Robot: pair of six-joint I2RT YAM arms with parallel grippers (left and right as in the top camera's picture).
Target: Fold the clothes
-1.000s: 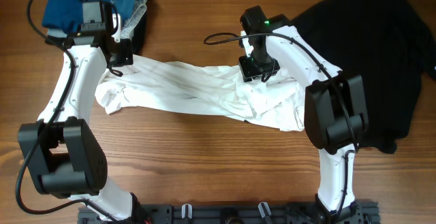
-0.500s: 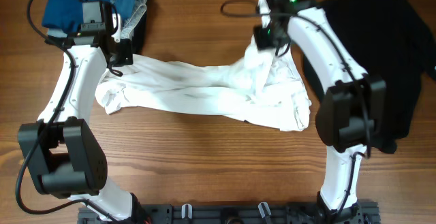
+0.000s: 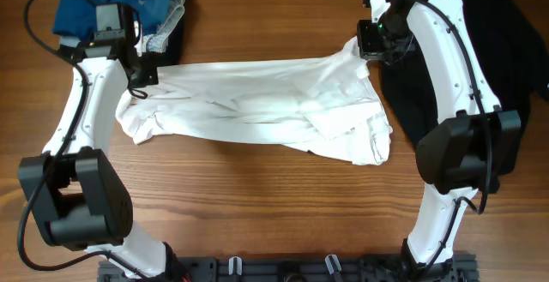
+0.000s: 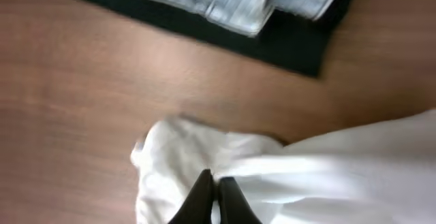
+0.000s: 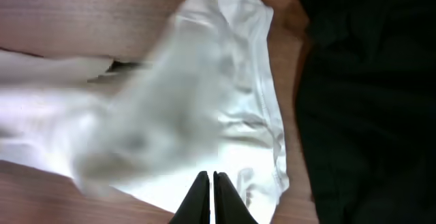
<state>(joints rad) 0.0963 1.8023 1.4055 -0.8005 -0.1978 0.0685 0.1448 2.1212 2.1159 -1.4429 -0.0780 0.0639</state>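
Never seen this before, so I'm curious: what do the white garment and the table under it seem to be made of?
The thin white fabric shirt looks like light, matte cloth, maybe cotton: it drapes in soft wrinkles and folds. The brown table looks like wood or wood-look laminate, smooth with little sheen: long grain lines run across it.

No text, label, brand, number or sign can be read in any view. The white shirt (image 3: 257, 102), across the middle of the overhead frame, shows only plain cloth. Both wrist views are blurred.
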